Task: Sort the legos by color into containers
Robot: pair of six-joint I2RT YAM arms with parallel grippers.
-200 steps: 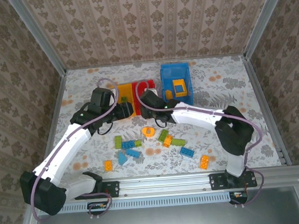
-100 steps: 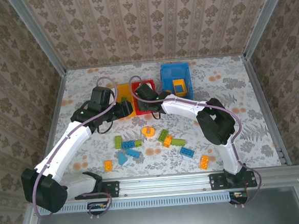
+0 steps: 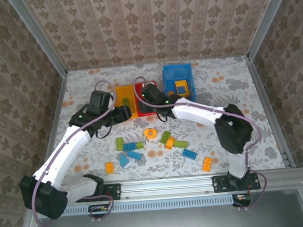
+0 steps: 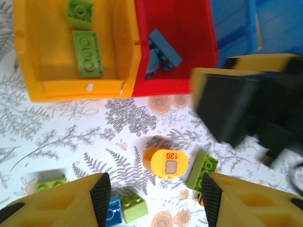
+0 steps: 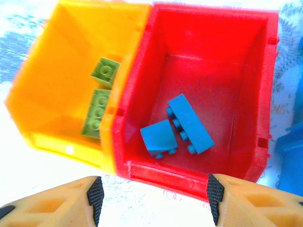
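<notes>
Three containers stand in a row at the back: a yellow-orange bin, a red bin and a blue bin. My right gripper hangs open over the red bin, where two blue legos lie. Two green legos lie in the yellow-orange bin. My left gripper is open and empty, just in front of the bins. Ahead of its jaws on the table lie an orange rounded piece and a green lego.
Several loose orange, green and blue legos are scattered across the table's middle, from an orange one at the left to another at the right. A yellow frame brick sits in the blue bin. Patterned walls enclose the table.
My right gripper has opened above the red bin, and its arm has swung its elbow back to the right. The left arm has hardly moved.
</notes>
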